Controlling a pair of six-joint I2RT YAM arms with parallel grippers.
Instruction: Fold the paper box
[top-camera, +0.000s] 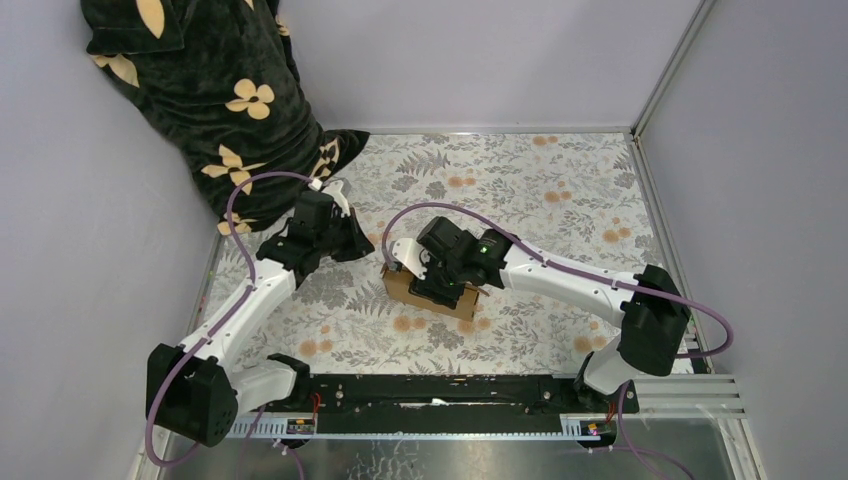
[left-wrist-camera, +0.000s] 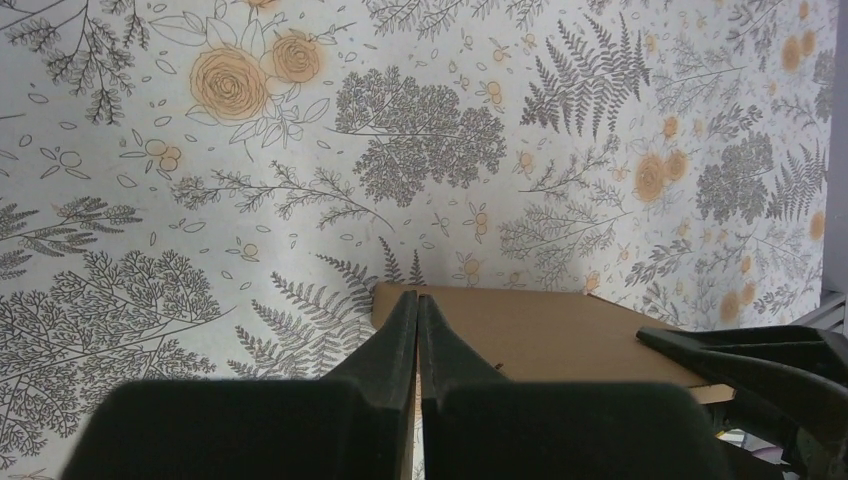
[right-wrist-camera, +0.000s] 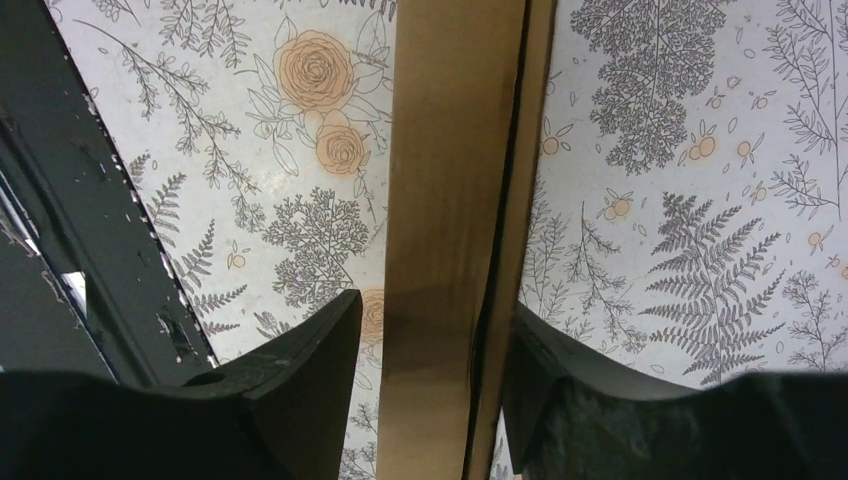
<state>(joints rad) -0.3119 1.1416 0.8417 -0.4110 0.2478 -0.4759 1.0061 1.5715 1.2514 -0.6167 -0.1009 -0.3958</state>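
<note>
My right gripper (right-wrist-camera: 435, 310) stands astride the whole narrow paper box (right-wrist-camera: 450, 150), one finger on each side. The right-hand pad looks to be against the board. A sliver of floral tablecloth (right-wrist-camera: 300, 150) shows between the left-hand finger (right-wrist-camera: 310, 360) and the box, so I call this gripper released and straddling, not clamping. My left gripper (left-wrist-camera: 417, 300) is clenched with its fingers pressed together and nothing between them. Its tips hang just short of the box's near corner, and I cannot tell whether they touch it.

The box sits on the tablecloth a little right of the table's middle, directly under my right wrist, with the left gripper just beside it on the left. From above it reads as a shallow brown box, mostly hidden by the wrist, so I cannot say which flaps are already tucked.

I judge this to be the middle of a wall or flap fold: the flap is already folded down over the box's narrow top. Next I should open my right gripper further and lift it away from the box, while the left fingers stay clear of the box.

Farther off, at the back left corner, hangs a dark flower-print fabric (top-camera: 200, 90).
</note>
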